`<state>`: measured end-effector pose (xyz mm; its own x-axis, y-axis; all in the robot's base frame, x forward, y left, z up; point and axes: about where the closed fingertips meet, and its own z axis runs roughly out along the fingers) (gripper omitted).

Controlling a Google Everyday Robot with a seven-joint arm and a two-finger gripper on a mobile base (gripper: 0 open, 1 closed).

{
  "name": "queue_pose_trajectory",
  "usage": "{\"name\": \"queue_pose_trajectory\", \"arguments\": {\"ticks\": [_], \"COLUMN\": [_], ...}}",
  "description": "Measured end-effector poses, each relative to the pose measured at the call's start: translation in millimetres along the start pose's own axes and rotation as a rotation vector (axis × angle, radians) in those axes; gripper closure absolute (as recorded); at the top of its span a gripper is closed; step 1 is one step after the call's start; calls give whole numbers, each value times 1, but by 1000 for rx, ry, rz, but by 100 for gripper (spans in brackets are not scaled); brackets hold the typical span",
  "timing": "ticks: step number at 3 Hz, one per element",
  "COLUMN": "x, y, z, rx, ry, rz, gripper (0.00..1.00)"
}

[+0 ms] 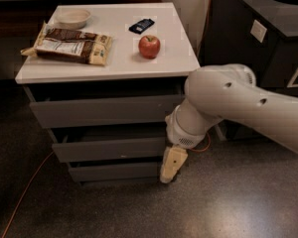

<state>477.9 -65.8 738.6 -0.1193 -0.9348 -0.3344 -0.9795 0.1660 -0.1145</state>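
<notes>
My gripper [171, 165] hangs low in front of the grey drawer cabinet [107, 110], at the right end of the middle drawer [109, 148] and of the bottom drawer [119, 171]. It holds nothing that I can see. My white arm [238, 105] reaches in from the right. On the white cabinet top [114, 58] sit a red apple [149, 46], a small dark packet [141, 26], a brown snack bag [69, 44] and a white bowl [73, 18].
A dark bin cabinet [268, 29] with a round hole in its top stands to the right. An orange cable [30, 187] runs across the speckled floor at the left, and another orange cable [204, 145] lies behind the arm.
</notes>
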Motion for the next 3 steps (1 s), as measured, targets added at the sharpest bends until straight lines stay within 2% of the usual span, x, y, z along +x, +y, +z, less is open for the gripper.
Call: {"name": "queue_pose_trajectory", "arguments": {"ticks": [1,2,3], "x": [-6,-6,-2], "y": [7,7,8], "z": [68,67,85], "rx": [1,-1,1], "ry": [-14,-12,24], "rz": [-1,-2,-6], "gripper": [0,0,0]}}
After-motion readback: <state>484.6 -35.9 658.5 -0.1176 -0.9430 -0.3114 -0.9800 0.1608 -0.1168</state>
